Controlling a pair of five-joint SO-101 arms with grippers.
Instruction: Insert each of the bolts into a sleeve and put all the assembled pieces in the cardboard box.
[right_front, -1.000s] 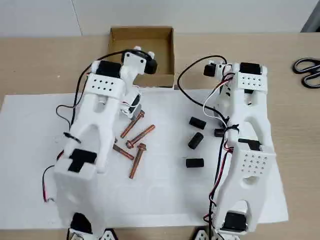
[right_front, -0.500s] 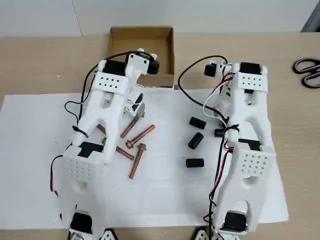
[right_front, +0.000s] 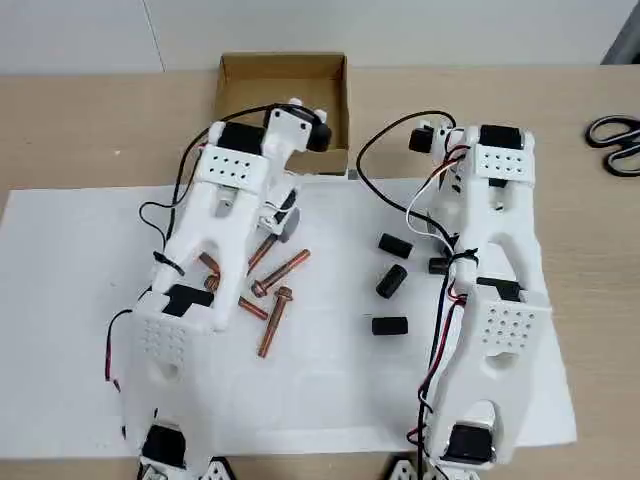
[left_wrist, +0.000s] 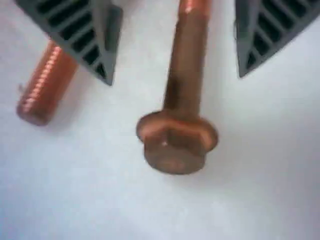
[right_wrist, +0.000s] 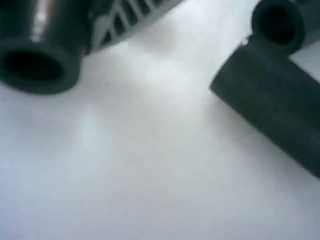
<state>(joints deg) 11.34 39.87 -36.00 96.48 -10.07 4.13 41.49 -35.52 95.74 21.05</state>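
left arm lined up on a bolt, first pick-up step

beyond the white paper sheet (right_front: 60, 250) sits the brown cardboard box (right_front: 283, 100). the left gripper (left_wrist: 175, 75) hangs low over the sheet, spread wide, straddling the shank of one copper-coloured flanged bolt (left_wrist: 182, 100) without touching it; other loose copper bolts (right_front: 272, 320) lie just beside. the right gripper (right_front: 447, 250) rests among the short black cylindrical sleeves (right_front: 391, 281), and whether it grasps one i cannot tell. judged next: clench on the shank, lift, then align the threaded tip with a sleeve bore.
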